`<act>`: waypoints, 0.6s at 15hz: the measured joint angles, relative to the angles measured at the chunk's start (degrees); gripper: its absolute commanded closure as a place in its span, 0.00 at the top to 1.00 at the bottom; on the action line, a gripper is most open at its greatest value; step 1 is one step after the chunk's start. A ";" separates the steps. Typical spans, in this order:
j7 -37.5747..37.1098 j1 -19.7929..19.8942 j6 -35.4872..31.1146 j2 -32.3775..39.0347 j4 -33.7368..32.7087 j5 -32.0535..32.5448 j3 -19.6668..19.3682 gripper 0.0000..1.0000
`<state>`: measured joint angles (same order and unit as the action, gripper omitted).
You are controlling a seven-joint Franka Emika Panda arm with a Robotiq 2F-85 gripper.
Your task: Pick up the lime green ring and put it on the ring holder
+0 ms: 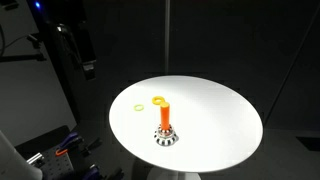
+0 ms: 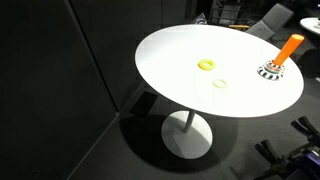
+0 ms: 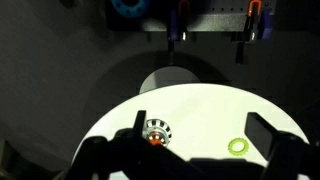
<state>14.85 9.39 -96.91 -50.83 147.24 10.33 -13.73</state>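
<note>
The lime green ring [image 1: 137,108] lies flat on the white round table [image 1: 220,120], to one side of the ring holder. It also shows in an exterior view [image 2: 219,84] and in the wrist view [image 3: 238,147]. The ring holder [image 1: 165,118] is an upright orange peg on a black-and-white base, seen in both exterior views [image 2: 282,58] and from above in the wrist view [image 3: 155,130]. My gripper [image 3: 196,118] is open and empty, high above the table's edge, well away from both. The arm [image 1: 78,50] stands beside the table.
A deeper yellow-orange ring [image 1: 157,99] lies just behind the peg, and it also shows in an exterior view [image 2: 206,65]. The surroundings are dark. Cluttered gear [image 1: 55,155] sits on the arm's stand beside the table.
</note>
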 measured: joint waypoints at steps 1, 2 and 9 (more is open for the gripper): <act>0.00 0.00 -0.01 0.00 0.00 0.00 0.00 1.00; 0.00 0.00 -0.02 0.00 0.00 0.00 0.00 1.00; -0.50 -0.79 -0.11 0.64 -0.02 -0.17 0.27 1.00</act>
<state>14.35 8.60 -97.02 -50.19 147.22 10.16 -13.47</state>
